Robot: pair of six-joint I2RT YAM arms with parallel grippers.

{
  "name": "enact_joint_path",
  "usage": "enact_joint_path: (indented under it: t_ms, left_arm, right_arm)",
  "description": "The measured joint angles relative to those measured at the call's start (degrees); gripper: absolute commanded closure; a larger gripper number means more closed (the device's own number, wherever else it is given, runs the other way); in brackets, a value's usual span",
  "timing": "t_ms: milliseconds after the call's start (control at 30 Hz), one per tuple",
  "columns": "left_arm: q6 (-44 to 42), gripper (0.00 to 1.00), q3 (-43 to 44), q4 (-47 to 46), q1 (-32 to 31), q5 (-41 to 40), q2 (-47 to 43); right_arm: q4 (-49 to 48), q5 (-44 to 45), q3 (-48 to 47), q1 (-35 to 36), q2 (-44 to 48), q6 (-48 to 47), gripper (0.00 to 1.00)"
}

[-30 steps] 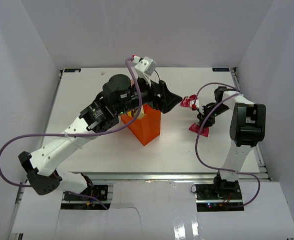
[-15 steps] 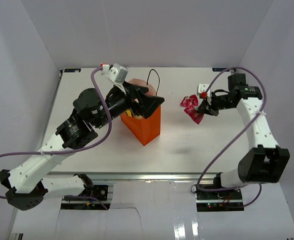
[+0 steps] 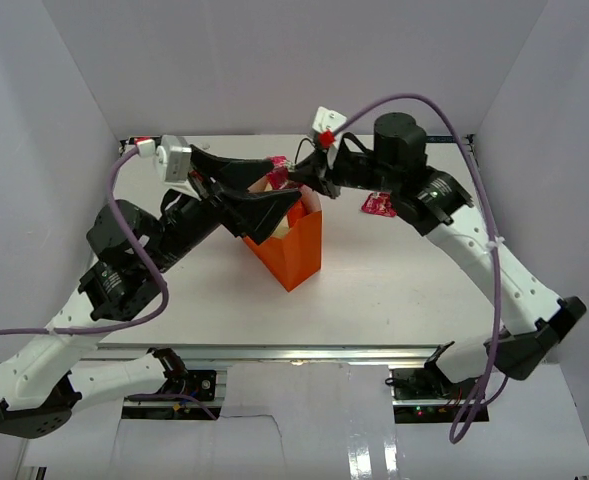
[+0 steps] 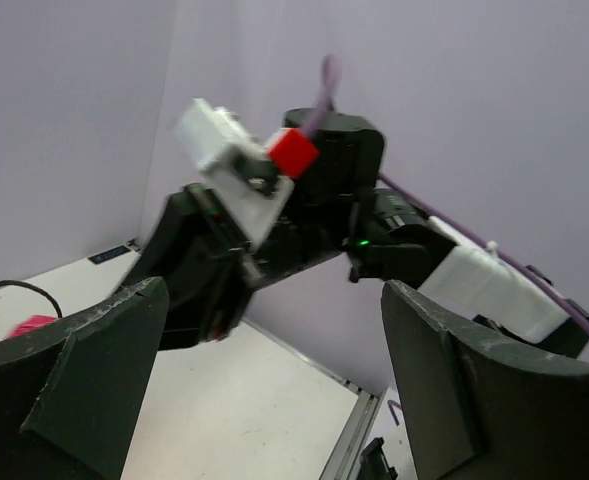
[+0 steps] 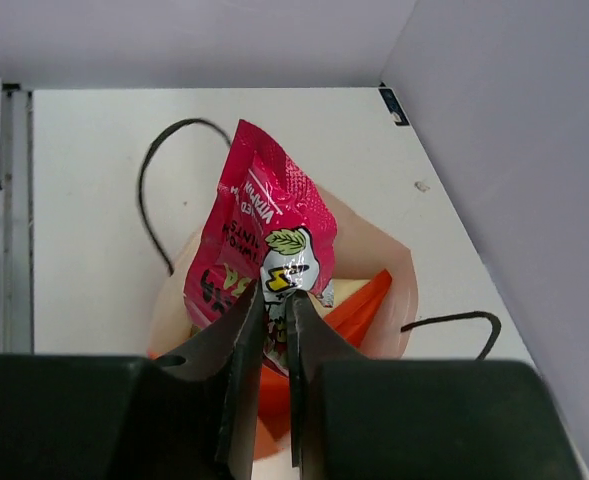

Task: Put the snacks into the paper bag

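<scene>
The orange paper bag stands mid-table with its mouth open; it also shows in the right wrist view, with black cord handles. My right gripper is shut on a magenta-pink candy packet and holds it just above the bag's mouth. A cream chip bag shows inside the bag. My left gripper is open and empty, its fingers spread beside the bag's mouth, facing the right arm. Another magenta packet lies on the table to the right.
The white table is walled on three sides by white panels. A metal rail runs along the near edge. Purple cables loop off both arms.
My right gripper has carried the magenta packet leftward from the table's right side to above the bag's mouth. My left gripper has drawn back leftward and up.
</scene>
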State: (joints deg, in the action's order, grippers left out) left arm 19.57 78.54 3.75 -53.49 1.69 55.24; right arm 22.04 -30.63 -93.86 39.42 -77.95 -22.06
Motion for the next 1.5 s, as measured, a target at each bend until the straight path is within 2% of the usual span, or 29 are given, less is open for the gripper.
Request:
enact_joint_path:
  t_ms: [100, 133, 167, 200, 333, 567, 700, 833, 967, 1100, 1267, 1400, 1500]
  left_arm:
    - [0.55, 0.03, -2.08, -0.9, 0.0, -0.07, -3.32]
    - [0.85, 0.03, -2.86, -1.18, 0.0, -0.15, -4.37]
    - [1.22, 0.03, -3.69, -1.33, 0.0, -0.2, -5.53]
    - [1.55, 0.03, -4.31, -1.44, 0.0, -0.24, -6.34]
    - [3.52, 0.03, -6.27, -1.81, 0.0, -0.57, -8.7]
    - [4.42, 0.02, -6.93, -1.09, 0.0, -1.9, -8.31]
    - [4.11, 0.02, -6.8, -0.33, 0.0, -1.88, -6.25]
    - [3.67, 0.02, -6.82, 1.11, 0.0, -1.88, -3.72]
    - [3.15, 0.02, -6.93, 3.21, 0.0, -1.9, -1.88]
    - [2.71, 0.02, -6.93, 4.9, 0.0, -2.05, -1.2]
    - [2.95, 0.02, -7.74, 6.58, 0.02, -2.51, -0.5]
    - [3.76, 0.02, -8.85, 7.82, 0.0, -2.84, 0.42]
    - [4.44, 0.02, -9.6, 8.33, 0.0, -3.37, 0.79]
  right_arm:
    - [-2.91, 8.63, -3.02, 3.96, -6.03, 4.5, 0.92]
    - [-3.43, 10.67, -3.1, 4.94, -7.41, 5.49, 0.89]
    - [-3.63, 12.87, -3.1, 5.88, -8.87, 6.47, 0.84]
    - [-3.69, 14.25, -3.1, 6.56, -9.94, 7.02, 0.62]
    - [-3.58, 19.02, -2.56, 7.21, -11.87, 8.28, 0.43]
    - [-4.22, 22.97, -7.26, 5.09, -11.3, 7.45, 0.4]
    - [-4.55, 22.43, -9.51, 0.72, -8.96, 7.1, 0.41]
    - [-4.9, 20.76, -8.55, -12.61, -5.64, 10.1, 0.39]
    - [-5.51, 19.91, -1.03, -23.17, -5.33, 13.66, 0.36]
    - [-3.96, 19.89, 5.44, -27.76, -11.34, 15.8, 0.32]
    - [-1.44, 17.44, 6.25, -32.26, -21.4, 15.54, 0.25]
    - [1.6, 14.08, 3.82, -35.04, -27.56, 10.49, 0.04]
    - [5.01, 11.02, -1.4, -36.02, -33.14, 2.84, 0.02]
